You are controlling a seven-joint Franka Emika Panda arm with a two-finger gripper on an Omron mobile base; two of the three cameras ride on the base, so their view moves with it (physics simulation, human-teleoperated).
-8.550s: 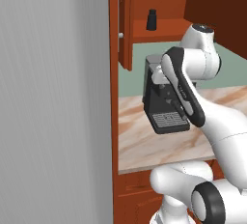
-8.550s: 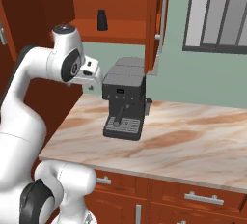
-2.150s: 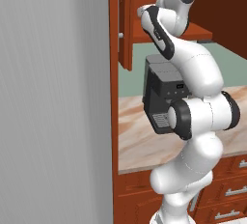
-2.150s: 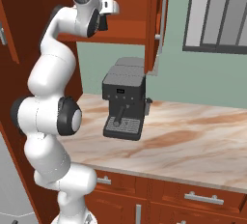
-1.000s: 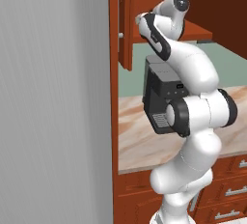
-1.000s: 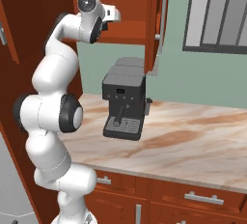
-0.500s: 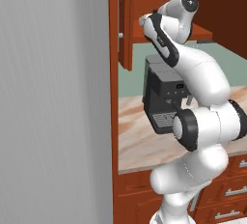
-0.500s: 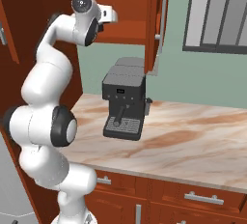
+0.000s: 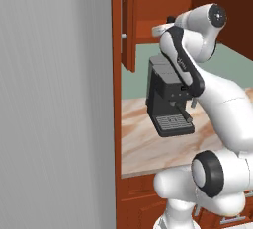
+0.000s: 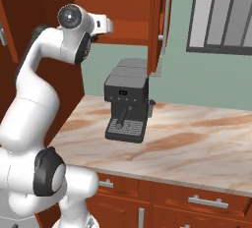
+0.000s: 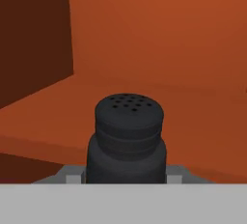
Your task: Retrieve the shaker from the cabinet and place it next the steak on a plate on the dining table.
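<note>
In the hand view the small black shaker (image 11: 126, 141), its holed top facing me, is held upright in front of the wooden shelf (image 11: 43, 117) inside the reddish-brown cabinet (image 11: 159, 35). My gripper (image 11: 124, 175) is shut on the shaker's lower body, a grey fingertip (image 11: 72, 176) on each side. In the base views my hand (image 9: 162, 27) (image 10: 104, 25) is in front of the open cabinet (image 9: 148, 6) (image 10: 123, 1) at shelf height. The steak, the plate and the dining table are out of view.
A black coffee machine (image 9: 168, 97) (image 10: 127, 105) stands on the marbled counter (image 10: 197, 133) right below the cabinet. The open cabinet door (image 9: 127, 20) (image 10: 160, 20) hangs beside my hand. A tall grey panel (image 9: 54, 99) stands at the left. Drawers (image 10: 206, 200) run under the counter.
The jaws have closed on the shaker within the last second. The arm's elbow and upper joints have swung outward while the hand drew back from the shelf.
</note>
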